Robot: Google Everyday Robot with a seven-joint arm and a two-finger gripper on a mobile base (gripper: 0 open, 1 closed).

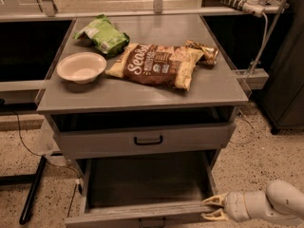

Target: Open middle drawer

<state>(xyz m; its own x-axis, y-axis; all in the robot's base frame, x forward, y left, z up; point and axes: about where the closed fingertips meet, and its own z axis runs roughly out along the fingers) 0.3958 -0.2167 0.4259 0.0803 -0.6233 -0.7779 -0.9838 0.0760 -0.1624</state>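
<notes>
The middle drawer (142,179) is pulled far out below the tabletop and shows a deep, empty grey box interior. Its front panel (114,218) lies along the bottom edge of the view, with the black bar handle (152,221) partly cut off. My gripper (207,208) reaches in from the lower right, at the right end of that front panel. Its pale fingers (213,200) are spread apart and hold nothing. The smaller top drawer (142,140) above, with its own black handle, stands slightly out.
On the grey cabinet top (142,96) lie a white bowl (81,66), a green chip bag (102,34), a brown snack bag (156,64) and a small wrapper (203,51). A black bar (32,189) leans at lower left. Speckled floor surrounds the cabinet.
</notes>
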